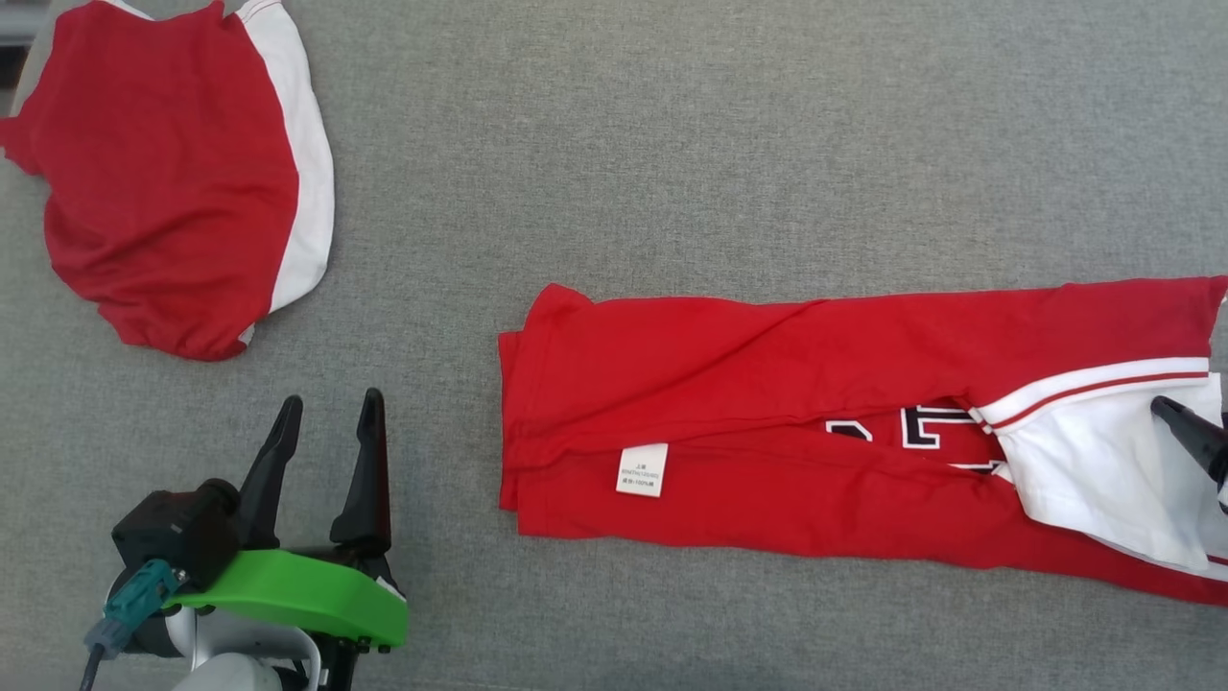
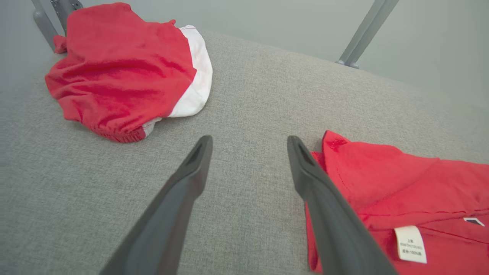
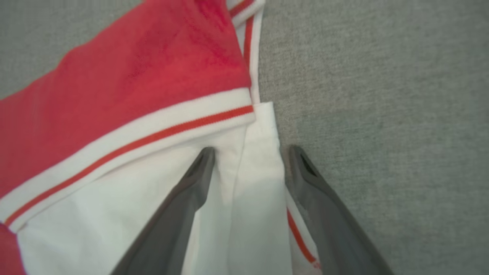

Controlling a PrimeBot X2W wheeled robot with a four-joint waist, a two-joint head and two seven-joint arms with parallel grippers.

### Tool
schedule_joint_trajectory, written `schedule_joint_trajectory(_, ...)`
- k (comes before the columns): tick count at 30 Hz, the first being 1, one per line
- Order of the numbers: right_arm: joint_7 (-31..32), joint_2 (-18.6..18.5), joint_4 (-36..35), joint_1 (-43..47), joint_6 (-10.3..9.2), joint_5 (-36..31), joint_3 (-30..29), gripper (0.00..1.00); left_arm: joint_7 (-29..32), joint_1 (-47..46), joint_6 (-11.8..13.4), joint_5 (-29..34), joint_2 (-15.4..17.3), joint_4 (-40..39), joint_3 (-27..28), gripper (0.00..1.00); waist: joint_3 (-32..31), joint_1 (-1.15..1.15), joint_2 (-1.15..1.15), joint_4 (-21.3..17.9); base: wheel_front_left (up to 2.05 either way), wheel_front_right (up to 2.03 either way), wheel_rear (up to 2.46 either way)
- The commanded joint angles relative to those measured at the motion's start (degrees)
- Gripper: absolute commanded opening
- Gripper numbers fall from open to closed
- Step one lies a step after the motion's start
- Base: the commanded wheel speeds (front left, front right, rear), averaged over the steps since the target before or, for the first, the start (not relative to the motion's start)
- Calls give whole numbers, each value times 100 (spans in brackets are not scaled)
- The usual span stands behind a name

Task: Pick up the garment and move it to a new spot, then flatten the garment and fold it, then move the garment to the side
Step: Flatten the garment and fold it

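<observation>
Left pincer (image 1: 332, 398) spread wide, near garment's (image 1: 767, 461) edge.

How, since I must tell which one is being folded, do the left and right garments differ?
The left garment lies in a rumpled heap; the right garment is laid out as a long flat strip. The right garment shows a white label and black-and-white lettering; the left garment shows plain red beside a white panel. Both are red and white.
</observation>
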Motion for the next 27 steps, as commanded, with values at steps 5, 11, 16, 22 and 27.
schedule_joint_trajectory(5, 300, 435, 486, -93, 25, 664, 473, 0, -50, 184, -181, 151, -216, 167, 195, 100, -112, 0, 0, 108, 0, 0, 0)
schedule_joint_trajectory(11, 206, 88, 619, -8, -4, 1024, -65, 0, -46, 369, -278, 131, -308, 258, 371, 100, -309, 0, 0, 61, 0, 0, 0)
schedule_joint_trajectory(16, 247, -370, 818, 101, -1, 915, -1163, 0, -48, 529, -319, 259, -187, 294, 501, 100, -487, 0, 0, -55, 0, 0, 0)
schedule_joint_trajectory(22, 556, -617, 661, 51, 2, 622, -2522, 0, -48, 711, -346, 284, -124, 283, 643, 100, -572, 0, 0, -180, 0, 0, 0)
schedule_joint_trajectory(27, 1286, -250, -385, -196, 4, 1059, -2327, 0, -48, 758, -373, 291, -119, 275, 687, 100, -632, 0, 0, -270, 0, 0, 0)
